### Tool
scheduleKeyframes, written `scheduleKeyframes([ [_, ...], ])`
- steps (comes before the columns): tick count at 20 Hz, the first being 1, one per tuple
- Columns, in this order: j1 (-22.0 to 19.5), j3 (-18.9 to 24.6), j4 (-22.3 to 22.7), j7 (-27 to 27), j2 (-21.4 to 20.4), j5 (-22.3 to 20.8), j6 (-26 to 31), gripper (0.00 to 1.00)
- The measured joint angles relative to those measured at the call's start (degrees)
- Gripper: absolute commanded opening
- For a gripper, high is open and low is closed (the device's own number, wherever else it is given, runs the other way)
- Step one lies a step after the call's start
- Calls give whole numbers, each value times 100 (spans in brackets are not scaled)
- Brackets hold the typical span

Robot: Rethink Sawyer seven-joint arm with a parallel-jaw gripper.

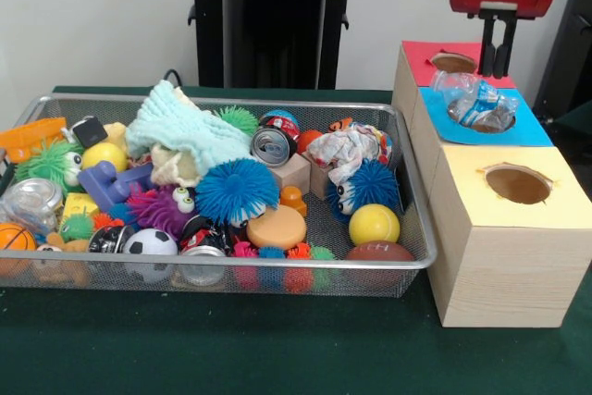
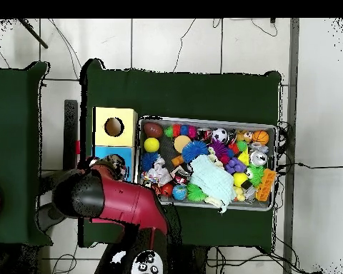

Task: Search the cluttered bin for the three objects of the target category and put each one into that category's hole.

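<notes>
A crumpled clear plastic bottle (image 1: 476,104) lies across the hole of the blue-topped box (image 1: 535,129), partly sunk into it. My gripper (image 1: 499,60) hangs just above and behind the bottle, over the seam between the red top (image 1: 421,55) and the blue top. It is closed, with nothing between its fingers. In the wire bin (image 1: 231,265) a crushed drink can (image 1: 273,145) lies near the middle, and a crumpled printed wrapper (image 1: 347,150) rests to its right. In the overhead view my red arm (image 2: 110,196) covers most of the red box and hides the gripper.
The yellow-topped box (image 1: 555,173) with its open hole (image 1: 518,184) stands nearest the camera, also seen as the yellow box (image 2: 124,114) from above. The bin is packed with balls, spiky toys, wooden blocks and a pale green cloth (image 1: 185,131).
</notes>
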Motion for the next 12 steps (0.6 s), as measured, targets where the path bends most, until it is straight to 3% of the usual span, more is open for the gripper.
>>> scheduleKeyframes([
  [12,-133,256,314,0,155,1,-438,0],
])
